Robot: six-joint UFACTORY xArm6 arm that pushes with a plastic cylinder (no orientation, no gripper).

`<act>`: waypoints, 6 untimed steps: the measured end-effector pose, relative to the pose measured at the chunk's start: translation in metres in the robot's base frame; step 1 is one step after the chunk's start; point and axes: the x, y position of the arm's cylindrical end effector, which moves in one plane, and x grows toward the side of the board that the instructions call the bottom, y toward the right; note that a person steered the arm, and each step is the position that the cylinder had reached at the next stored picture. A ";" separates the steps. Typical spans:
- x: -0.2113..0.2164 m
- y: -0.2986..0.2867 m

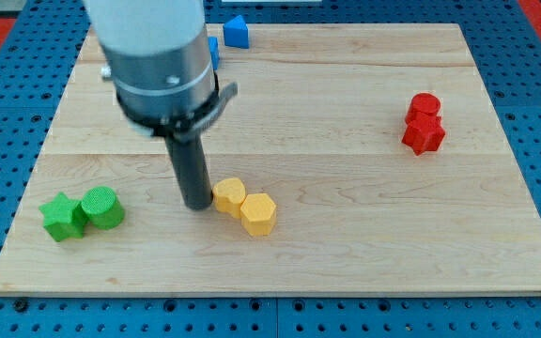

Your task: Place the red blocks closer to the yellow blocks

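Observation:
Two red blocks sit touching near the view's right edge: a round one (425, 105) above a star-shaped one (424, 135). Two yellow blocks lie touching at the lower middle: a smaller one (229, 195) and a hexagonal one (258, 213) to its lower right. My tip (196, 204) stands on the board just left of the smaller yellow block, almost touching it, far from the red blocks.
A green star-shaped block (63, 217) and a green cylinder (102, 207) sit touching at the lower left. A blue block (237, 32) lies at the top edge; another blue block (213, 51) is partly hidden behind the arm. The wooden board (346, 244) lies on a blue pegboard.

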 end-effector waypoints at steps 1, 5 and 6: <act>-0.055 0.038; -0.131 0.290; -0.071 0.278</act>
